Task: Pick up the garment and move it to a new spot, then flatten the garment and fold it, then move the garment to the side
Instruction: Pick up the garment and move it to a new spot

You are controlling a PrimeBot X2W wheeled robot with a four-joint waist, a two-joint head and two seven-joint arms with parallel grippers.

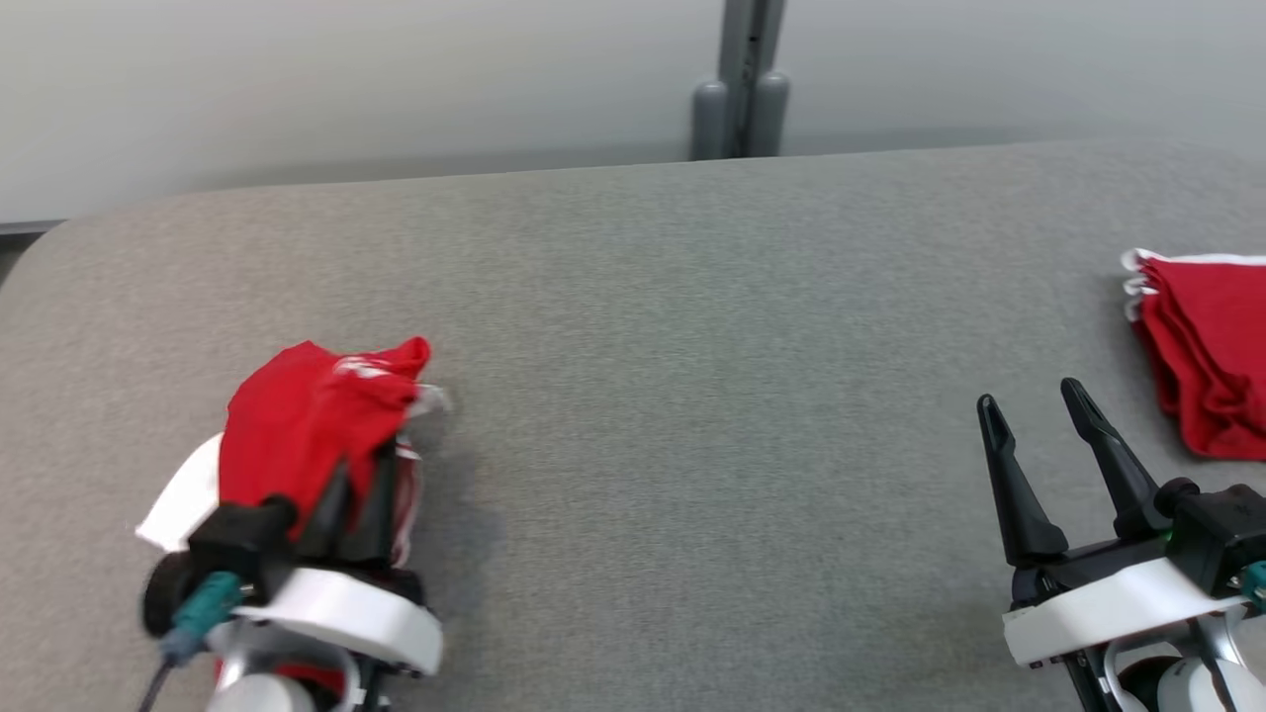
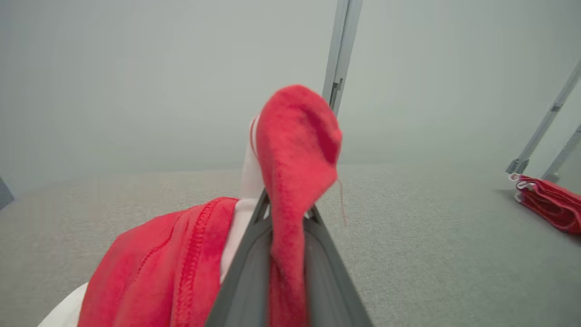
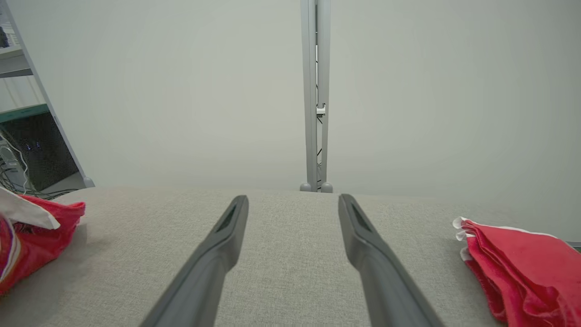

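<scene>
Left hand point(image 1: 361, 475) pinches the crumpled red-and-white fleecy garment point(image 1: 307, 425); right hand point(image 1: 1031, 396) gapes wide over grey felt tabletop point(image 1: 692, 346)

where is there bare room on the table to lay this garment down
The middle of the table, between the garment held in the left gripper and the open right gripper, is bare back to the far edge. Crowded only at the right edge, by the folded red stack.

A grey, cloth-covered tabletop point(image 1: 633, 297) spans the scene. Near its right edge lies a pile of folded red cloths point(image 1: 1207, 346) (white trim at the corners). Behind it a grey metal post point(image 1: 742, 79) stands against a pale wall point(image 1: 297, 79). At the left edge of the right wrist view is a dark shelf unit point(image 3: 32, 150) with cables.
</scene>
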